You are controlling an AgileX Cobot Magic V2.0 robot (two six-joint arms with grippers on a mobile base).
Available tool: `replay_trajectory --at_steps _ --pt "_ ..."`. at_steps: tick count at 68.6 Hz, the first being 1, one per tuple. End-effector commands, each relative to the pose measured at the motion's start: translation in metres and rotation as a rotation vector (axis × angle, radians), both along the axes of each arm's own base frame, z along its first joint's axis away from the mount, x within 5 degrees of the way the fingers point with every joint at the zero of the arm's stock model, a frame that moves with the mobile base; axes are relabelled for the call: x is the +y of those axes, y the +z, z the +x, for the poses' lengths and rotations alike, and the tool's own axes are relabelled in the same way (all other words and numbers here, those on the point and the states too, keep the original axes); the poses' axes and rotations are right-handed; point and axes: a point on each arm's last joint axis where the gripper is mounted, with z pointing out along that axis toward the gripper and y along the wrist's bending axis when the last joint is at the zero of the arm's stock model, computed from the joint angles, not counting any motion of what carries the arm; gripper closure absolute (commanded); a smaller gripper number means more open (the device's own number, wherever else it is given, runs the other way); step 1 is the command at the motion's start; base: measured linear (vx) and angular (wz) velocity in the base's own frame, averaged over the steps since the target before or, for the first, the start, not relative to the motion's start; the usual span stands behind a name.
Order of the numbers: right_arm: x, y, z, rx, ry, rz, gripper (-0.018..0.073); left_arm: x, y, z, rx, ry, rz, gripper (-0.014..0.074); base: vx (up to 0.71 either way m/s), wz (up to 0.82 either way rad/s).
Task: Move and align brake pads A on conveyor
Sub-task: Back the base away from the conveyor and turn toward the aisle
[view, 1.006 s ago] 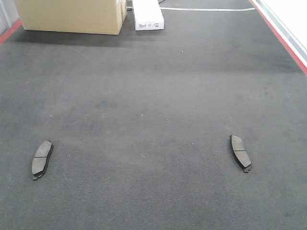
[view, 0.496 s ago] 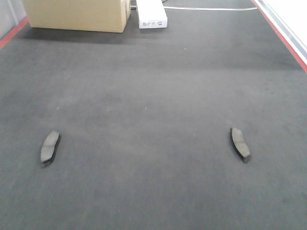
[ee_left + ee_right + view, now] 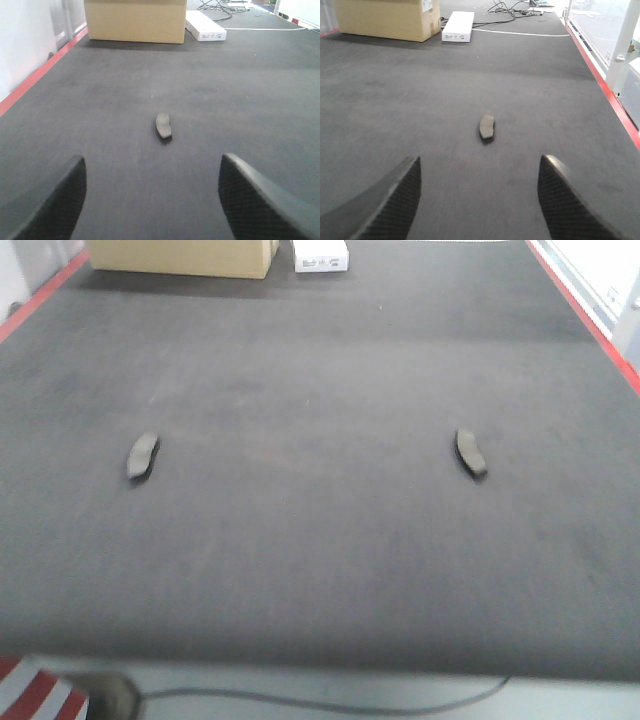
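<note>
Two dark grey brake pads lie flat on the charcoal conveyor [image 3: 310, 540]: one at the left [image 3: 142, 455] and one at the right [image 3: 471, 453], far apart. In the left wrist view the left pad [image 3: 163, 125] lies ahead of my left gripper [image 3: 152, 165], which is open with nothing between its fingers. The right wrist view has the right pad [image 3: 487, 126] ahead of my right gripper [image 3: 479, 162], open and holding nothing too. Neither gripper appears in the front view.
A cardboard box [image 3: 182, 256] and a white flat box [image 3: 321, 255] stand at the belt's far end. Red edge strips [image 3: 583, 315] run along both sides. The belt's near edge [image 3: 300, 668] shows low in the front view, with a cable below it.
The front view has pulled back: both pads now look smaller and higher in the frame, and the belt's near edge has come into sight. The pads lie in the same places on the belt.
</note>
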Motion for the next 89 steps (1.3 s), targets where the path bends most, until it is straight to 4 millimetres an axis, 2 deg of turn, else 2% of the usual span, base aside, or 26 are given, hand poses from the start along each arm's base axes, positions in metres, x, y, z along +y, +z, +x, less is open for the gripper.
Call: replay_trajectory --at_steps 1,61,74,89 --pt "0.0001 0.0150 0.0005 -0.097 0.003 -0.007 0.0070 -0.0015 0.0137 0.0006 -0.078 -0.018 0.000 0.0059 -0.45 0.05" --pt "0.0001 0.0151 0.0006 -0.098 0.003 -0.007 0.0069 -0.0015 0.0137 0.0006 -0.078 -0.018 0.000 0.0059 -0.41 -0.03" --pt "0.0001 0.0151 0.0006 -0.098 0.003 -0.007 0.0069 -0.0015 0.0137 0.0006 -0.078 -0.018 0.000 0.0059 -0.25 -0.47" --pt "0.0001 0.0150 0.0005 -0.097 0.003 -0.007 0.0069 -0.0015 0.0137 0.0006 -0.078 -0.018 0.000 0.0059 -0.23 -0.90"
